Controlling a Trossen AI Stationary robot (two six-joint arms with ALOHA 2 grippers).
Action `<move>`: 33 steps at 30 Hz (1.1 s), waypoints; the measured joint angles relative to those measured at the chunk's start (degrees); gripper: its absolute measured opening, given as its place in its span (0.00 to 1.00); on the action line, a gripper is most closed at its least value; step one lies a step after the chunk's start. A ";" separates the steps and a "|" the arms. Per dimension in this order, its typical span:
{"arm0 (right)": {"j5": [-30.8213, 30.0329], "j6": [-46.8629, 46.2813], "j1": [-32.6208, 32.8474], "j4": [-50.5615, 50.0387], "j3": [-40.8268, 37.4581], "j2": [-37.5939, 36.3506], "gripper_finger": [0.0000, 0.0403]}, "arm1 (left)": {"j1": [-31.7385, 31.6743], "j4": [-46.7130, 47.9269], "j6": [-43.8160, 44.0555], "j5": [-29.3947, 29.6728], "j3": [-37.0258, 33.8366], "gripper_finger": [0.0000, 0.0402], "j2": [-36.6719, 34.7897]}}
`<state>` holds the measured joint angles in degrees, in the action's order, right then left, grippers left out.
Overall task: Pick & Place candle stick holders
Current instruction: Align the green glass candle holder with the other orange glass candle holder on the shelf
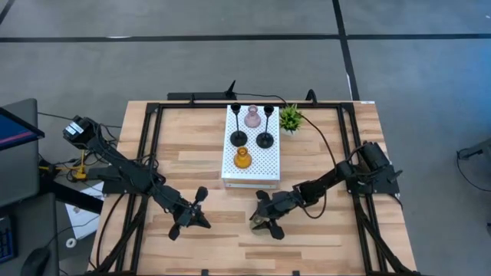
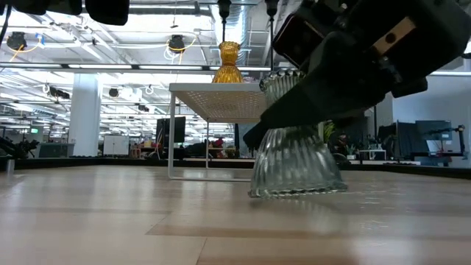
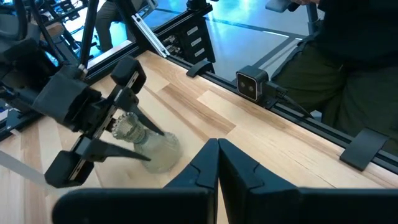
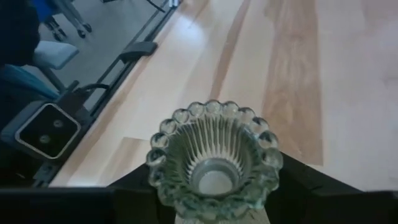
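Observation:
A pale grey-green ribbed glass holder [image 2: 294, 158] stands near the table's front, right of centre, and my right gripper [image 1: 265, 218] is closing on it. Its scalloped top rim [image 4: 214, 152] fills the right wrist view. My left gripper [image 1: 192, 215] is shut and empty, to the left of the holder and apart from it. Two black holders [image 1: 238, 138] [image 1: 265, 139], a pink one [image 1: 252, 118] and an amber one [image 1: 242, 158] stand on a white perforated stand [image 1: 265, 165] at the table's middle. My right gripper has the holder's narrow neck [image 3: 127, 129], just below the scalloped rim, between its two fingers [image 4: 295, 180]. The fingers slant down from the table's right side. The holder stays nearly upright, tilted a little, with its wide base [image 2: 298, 188] at the tabletop.
A small green potted plant [image 1: 290, 119] stands to the right of the stand. Black frame rails [image 1: 149, 153] run along the table's sides. A small black camera [image 3: 252, 84] sits on the front edge. A person [image 3: 348, 56] stands beyond it. Bare wood [image 1: 230, 245] lies around the grippers.

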<state>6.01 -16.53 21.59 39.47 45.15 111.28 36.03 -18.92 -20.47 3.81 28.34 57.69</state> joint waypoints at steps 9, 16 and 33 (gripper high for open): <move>0.12 0.45 0.13 1.31 0.07 -0.02 0.31 | 0.02 0.00 0.00 0.00 0.00 0.02 0.00; 0.12 0.57 0.13 1.56 -0.11 -0.50 0.31 | 0.00 -0.02 0.00 0.00 0.00 0.02 0.00; -3.27 9.69 -0.07 -11.14 -0.11 -17.36 0.30 | 0.01 0.00 0.00 0.00 0.00 0.02 0.00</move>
<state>2.74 -6.85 21.51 28.34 45.04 93.93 36.04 -18.92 -20.47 3.81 28.34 57.69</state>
